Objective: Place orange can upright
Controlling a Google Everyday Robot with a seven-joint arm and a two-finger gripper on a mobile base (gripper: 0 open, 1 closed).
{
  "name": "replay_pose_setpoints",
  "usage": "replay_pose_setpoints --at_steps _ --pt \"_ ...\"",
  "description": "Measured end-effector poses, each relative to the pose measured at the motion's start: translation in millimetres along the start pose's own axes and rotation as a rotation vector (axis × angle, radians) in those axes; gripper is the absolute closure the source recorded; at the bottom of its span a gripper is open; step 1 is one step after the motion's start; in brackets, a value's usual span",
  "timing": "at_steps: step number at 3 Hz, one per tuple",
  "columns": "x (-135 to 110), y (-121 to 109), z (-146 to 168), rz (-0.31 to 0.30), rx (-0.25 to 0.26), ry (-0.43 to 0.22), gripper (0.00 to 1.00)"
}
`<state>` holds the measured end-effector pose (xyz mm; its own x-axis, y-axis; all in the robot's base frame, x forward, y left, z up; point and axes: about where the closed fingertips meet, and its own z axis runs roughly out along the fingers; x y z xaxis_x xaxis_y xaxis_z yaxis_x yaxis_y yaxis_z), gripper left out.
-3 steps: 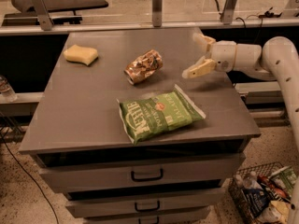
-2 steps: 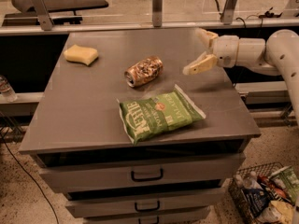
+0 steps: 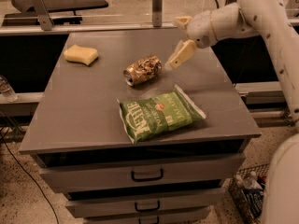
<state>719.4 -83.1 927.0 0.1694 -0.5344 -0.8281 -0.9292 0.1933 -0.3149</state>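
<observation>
Our gripper (image 3: 175, 42) hangs spread wide and empty just right of the orange can (image 3: 142, 70), which lies on its side on the table (image 3: 79, 120), green chip bag (image 3: 159, 115) in front, yellow sponge (image 3: 81, 54) well left. We judge this the approach; next we must straddle the can and close.

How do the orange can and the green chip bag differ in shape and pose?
The orange can is a small cylinder lying on its side; the green chip bag is flat, wider, lying face up. The can sits farther back; the bag is near the front edge. Both rest on the grey table, ungripped: the gripper hovers open beside the can, apart from it.
</observation>
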Motion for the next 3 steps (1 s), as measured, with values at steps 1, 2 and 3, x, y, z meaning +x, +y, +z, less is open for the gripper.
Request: replay_pose_setpoints --at_steps 1,2,3 --pt "-12.2 10.9 32.1 -0.105 -0.096 0.213 0.0" --pt "-14.5 13.7 51.7 -0.196 -0.15 0.393 0.0" --pt "-15.1 15.6 64.2 -0.297 -0.202 0.534 0.0"
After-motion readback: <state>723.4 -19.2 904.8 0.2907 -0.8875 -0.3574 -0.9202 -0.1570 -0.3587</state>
